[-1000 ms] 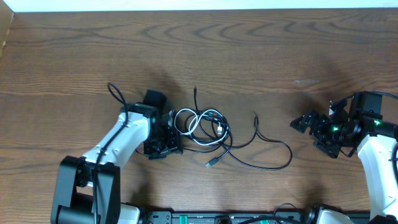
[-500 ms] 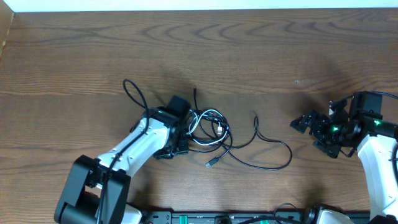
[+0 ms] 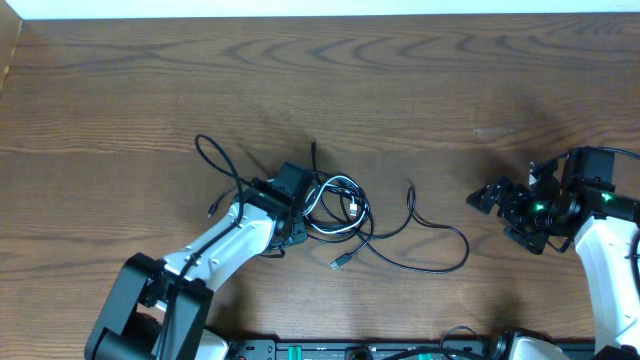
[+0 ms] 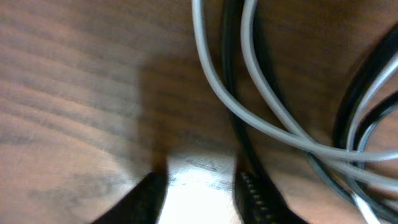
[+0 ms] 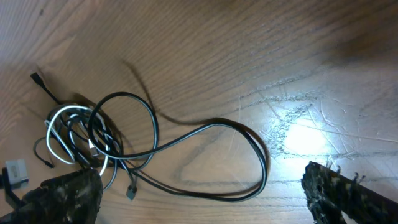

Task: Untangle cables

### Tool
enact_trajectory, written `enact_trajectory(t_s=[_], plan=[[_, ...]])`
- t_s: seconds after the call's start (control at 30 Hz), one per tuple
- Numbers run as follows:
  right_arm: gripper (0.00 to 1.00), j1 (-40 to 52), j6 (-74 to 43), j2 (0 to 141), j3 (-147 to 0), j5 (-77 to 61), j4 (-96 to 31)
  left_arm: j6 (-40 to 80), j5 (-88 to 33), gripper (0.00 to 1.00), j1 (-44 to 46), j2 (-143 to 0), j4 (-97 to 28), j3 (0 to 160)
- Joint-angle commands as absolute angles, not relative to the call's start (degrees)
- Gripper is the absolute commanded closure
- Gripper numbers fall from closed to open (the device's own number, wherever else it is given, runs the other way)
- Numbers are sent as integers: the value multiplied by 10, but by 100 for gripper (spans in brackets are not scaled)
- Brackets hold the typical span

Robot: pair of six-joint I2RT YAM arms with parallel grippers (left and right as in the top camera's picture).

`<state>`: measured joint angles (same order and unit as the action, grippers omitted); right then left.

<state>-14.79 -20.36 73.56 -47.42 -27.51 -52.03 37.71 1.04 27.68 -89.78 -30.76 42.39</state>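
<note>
A tangle of white and black cables [image 3: 335, 205] lies at the table's middle. From it a long black cable [image 3: 432, 243] loops off to the right, and a small plug [image 3: 340, 263] lies just below the knot. My left gripper [image 3: 300, 212] sits low at the tangle's left edge. In the left wrist view it [image 4: 199, 200] is open over bare wood, with the grey-white strands [image 4: 249, 93] and a black strand [image 4: 233, 106] just ahead. My right gripper [image 3: 503, 217] hangs open to the right of the loop. In its own view it [image 5: 202, 199] is wide open, with the tangle [image 5: 87, 137] at far left.
The left arm's own thin black lead [image 3: 215, 155] arches up behind its wrist. A loose black cable end [image 3: 314, 147] points toward the back, and a narrow bend of cable sticks up near the loop. Wooden tabletop [image 3: 420, 90] stretches all round.
My left arm has swung right and forward, bringing its gripper up against the tangle's left side. The cables have barely shifted. The right arm has not moved.
</note>
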Motion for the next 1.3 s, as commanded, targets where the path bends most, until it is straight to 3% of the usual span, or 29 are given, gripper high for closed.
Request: enact_trajectory(t_s=[0.0, 0.03, 0.3, 0.33, 0.43, 0.47, 0.5, 0.57, 0.63, 0.73, 1.07, 1.13, 1.2, 1.27], plan=[[1, -149, -196, 735, -480, -284, -521, 383, 26, 87, 276, -906, -291, 392], [1, -149, -197, 735, -480, -284, -521, 383, 26, 92, 276, -906, -289, 388], [1, -149, -278, 735, -480, -286, -484, 383, 26, 92, 276, -906, -281, 373], [1, -149, -278, 735, -480, -286, -485, 383, 26, 88, 276, -906, -281, 372], [1, -149, -283, 735, -480, -292, -474, 383, 26, 52, 276, -906, -277, 369], [1, -149, -282, 735, -480, -292, -476, 383, 26, 50, 276, -906, -277, 369], [1, -148, -270, 735, -479, -298, -482, 383, 26, 50, 276, -906, -276, 369], [12, -142, -220, 735, -478, -324, -492, 383, 26, 50, 276, -907, -275, 369], [18, -131, -170, 735, -473, -346, -504, 386, 26, 66, 276, -907, -275, 369], [18, -102, -131, 735, -459, -351, -512, 389, 26, 92, 276, -907, -275, 369], [12, 45, -111, 735, -371, -351, -448, 359, 22, 88, 273, -891, -348, 431], [13, 75, -111, 735, -359, -351, -429, 350, 22, 83, 273, -886, -376, 466], [17, 103, -116, 735, -354, -351, -416, 342, 22, 66, 273, -886, -408, 506], [29, 130, -126, 735, -354, -351, -401, 332, 17, 60, 274, -887, -433, 541]])
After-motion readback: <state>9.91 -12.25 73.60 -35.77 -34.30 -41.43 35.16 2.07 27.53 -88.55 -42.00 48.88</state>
